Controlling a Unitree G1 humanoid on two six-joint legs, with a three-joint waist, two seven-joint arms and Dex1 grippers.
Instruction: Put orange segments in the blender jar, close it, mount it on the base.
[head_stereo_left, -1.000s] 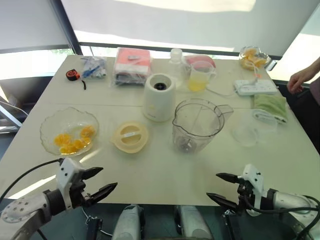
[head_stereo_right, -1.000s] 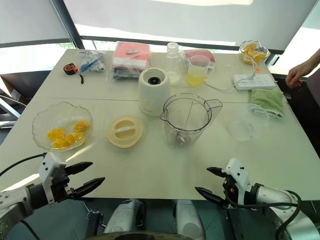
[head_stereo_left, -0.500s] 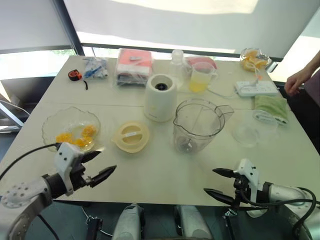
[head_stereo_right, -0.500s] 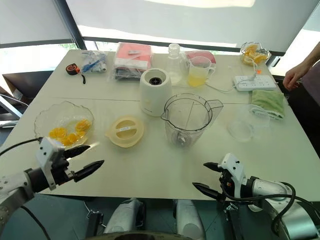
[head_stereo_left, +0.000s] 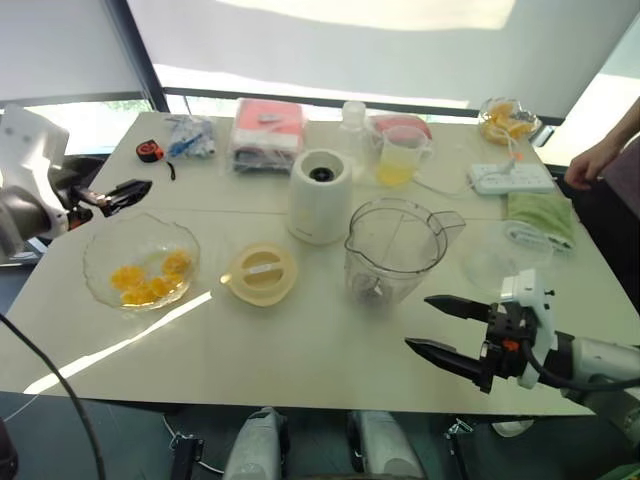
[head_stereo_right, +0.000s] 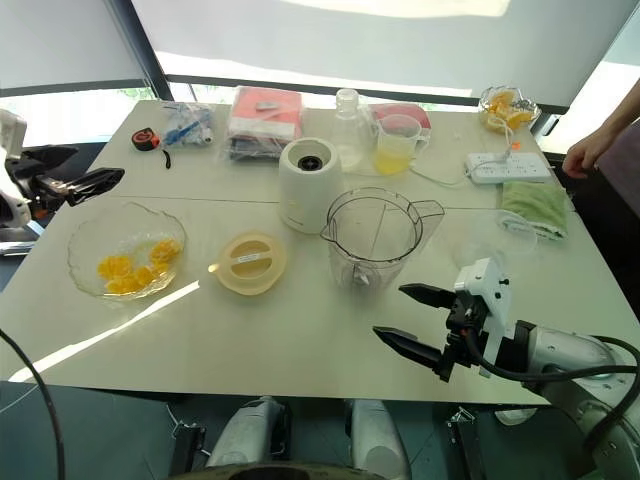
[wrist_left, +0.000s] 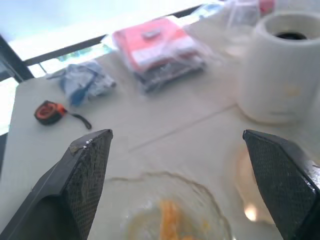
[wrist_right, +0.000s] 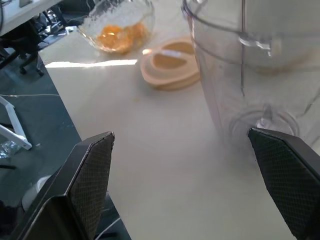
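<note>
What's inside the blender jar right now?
The blender jar holds no orange segments, just the small blade at its bottom. The segments lie in the glass bowl. Nothing covers the jar; its lid lies beside it.

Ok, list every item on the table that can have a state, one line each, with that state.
blender jar: upright, lid off, no fruit inside, off the base.
base: upright, socket bare.
lid: flat on the table.
orange segments: in the glass dish.
measuring cup: part full of yellow liquid.
left end effector: open.
right end effector: open.
</note>
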